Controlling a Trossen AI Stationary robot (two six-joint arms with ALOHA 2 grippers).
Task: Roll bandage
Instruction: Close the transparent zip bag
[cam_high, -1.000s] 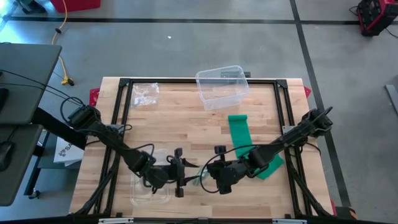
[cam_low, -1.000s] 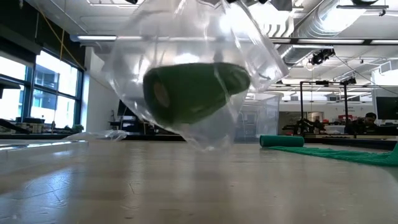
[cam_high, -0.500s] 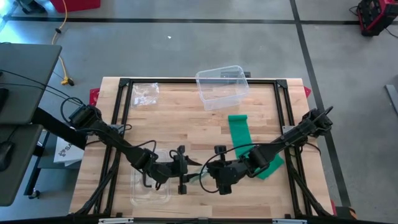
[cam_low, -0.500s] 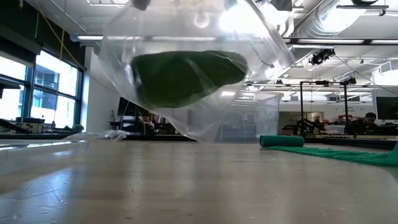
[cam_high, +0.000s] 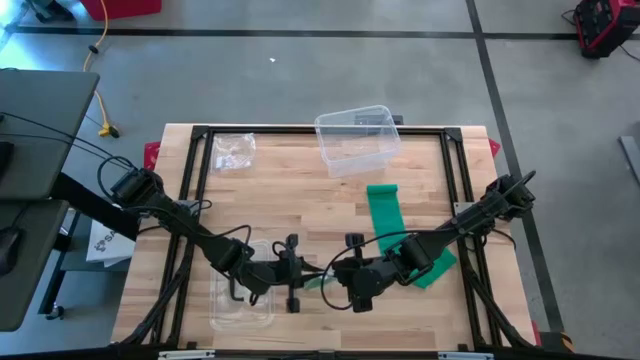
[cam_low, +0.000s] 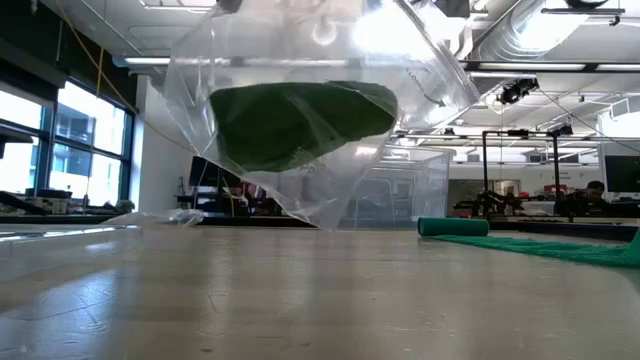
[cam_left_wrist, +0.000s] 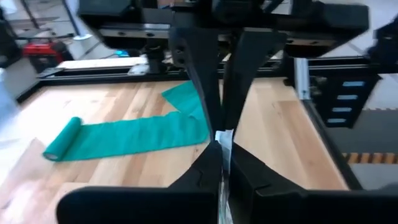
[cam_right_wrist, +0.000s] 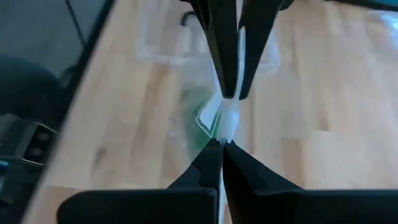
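Fingers of your left gripper and right gripper both pinch the clear bag, lifted off the bench; rolled green bandage sits inside.

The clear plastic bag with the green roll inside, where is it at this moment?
In the high view the clear plastic bag hangs above the table's near edge, centre, held between the left gripper and right gripper, both shut on its top.

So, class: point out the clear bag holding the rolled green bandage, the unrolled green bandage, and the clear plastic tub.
clear bag (cam_low: 400, 70), low view, its upper wall.
unrolled green bandage (cam_high: 384, 212), high view, mid strip.
clear plastic tub (cam_high: 357, 140), high view, its base.
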